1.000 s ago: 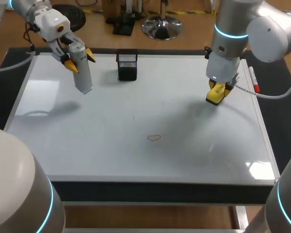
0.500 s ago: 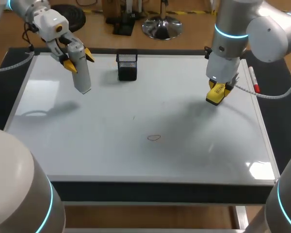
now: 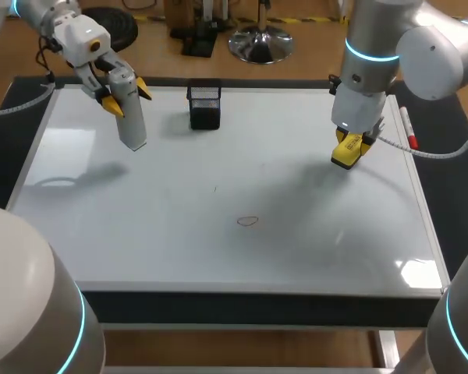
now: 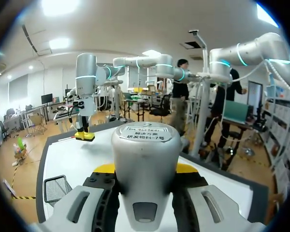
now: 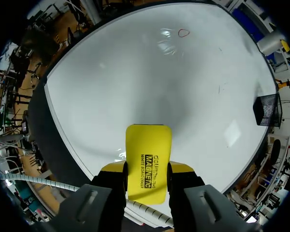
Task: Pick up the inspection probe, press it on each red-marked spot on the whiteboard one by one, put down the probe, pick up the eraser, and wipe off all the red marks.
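The whiteboard (image 3: 218,257) covers the table. One small red ring mark (image 3: 248,221) lies near its middle, also seen far ahead of the eraser as a red ring mark (image 5: 183,33). My left gripper (image 3: 125,97) hovers over the board's far left, shut on the grey inspection probe (image 3: 130,117), which hangs tip down above the surface; the probe (image 4: 145,164) fills the space between that gripper's fingers. My right gripper (image 3: 349,142) is over the far right, shut on the yellow eraser (image 3: 345,155), which is held clear of the board. The eraser (image 5: 147,162) sticks out between the fingers.
A black mesh pen holder (image 3: 204,105) stands at the board's far edge, right of the probe. A red-capped marker (image 3: 408,128) lies off the board's right rim on the black table. A faint small dark mark (image 3: 215,188) sits mid-board.
The left gripper with the probe has barely moved. The right arm and eraser have stayed put.
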### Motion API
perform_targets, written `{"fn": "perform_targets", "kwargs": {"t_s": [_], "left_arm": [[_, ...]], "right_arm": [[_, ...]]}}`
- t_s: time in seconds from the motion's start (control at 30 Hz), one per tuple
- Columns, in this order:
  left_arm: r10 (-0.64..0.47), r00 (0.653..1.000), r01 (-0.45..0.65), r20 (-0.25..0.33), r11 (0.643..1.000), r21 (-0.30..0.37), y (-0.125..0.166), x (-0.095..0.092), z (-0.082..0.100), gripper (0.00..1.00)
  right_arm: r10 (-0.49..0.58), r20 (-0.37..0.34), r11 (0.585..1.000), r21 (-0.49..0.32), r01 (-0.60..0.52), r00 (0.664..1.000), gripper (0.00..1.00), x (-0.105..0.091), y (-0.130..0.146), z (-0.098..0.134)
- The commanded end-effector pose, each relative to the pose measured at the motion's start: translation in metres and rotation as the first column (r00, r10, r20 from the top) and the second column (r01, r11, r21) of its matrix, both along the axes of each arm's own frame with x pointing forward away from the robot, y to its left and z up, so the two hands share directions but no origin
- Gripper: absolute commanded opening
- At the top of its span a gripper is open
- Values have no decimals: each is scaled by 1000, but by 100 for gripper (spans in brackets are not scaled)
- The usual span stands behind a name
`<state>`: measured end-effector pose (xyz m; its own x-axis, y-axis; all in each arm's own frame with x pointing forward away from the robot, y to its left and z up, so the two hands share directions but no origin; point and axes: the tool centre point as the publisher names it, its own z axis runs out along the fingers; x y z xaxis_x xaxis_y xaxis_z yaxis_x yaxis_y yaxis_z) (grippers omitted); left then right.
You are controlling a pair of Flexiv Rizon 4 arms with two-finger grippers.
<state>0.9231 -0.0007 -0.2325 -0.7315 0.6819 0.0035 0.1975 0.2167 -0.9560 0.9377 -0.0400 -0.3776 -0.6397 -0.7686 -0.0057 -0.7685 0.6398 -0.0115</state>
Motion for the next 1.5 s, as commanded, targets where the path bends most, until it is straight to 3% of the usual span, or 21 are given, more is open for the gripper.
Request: {"fn": "perform_targets", "kwargs": {"t_s": [0.03,0.47,0.97,1.23,1.5], "left_arm": [[-4,1000,4,0,1000,-1,0,1,1,0],[-4,1000,4,0,1000,-1,0,1,1,0],[-4,1000,4,0,1000,-1,0,1,1,0],[-4,1000,4,0,1000,-1,0,1,1,0],[-4,1000,4,0,1000,-1,0,1,1,0]], "right_arm": [[8,0,1000,-5,-8,1000,0,-1,1,2],[171,31,984,-58,-169,985,0,-57,58,19],[306,8,947,-107,-304,952,0,-132,133,10],[391,-5,913,-121,-389,920,0,-153,171,8],[477,-24,875,-75,-478,878,0,-164,206,-4]]}}
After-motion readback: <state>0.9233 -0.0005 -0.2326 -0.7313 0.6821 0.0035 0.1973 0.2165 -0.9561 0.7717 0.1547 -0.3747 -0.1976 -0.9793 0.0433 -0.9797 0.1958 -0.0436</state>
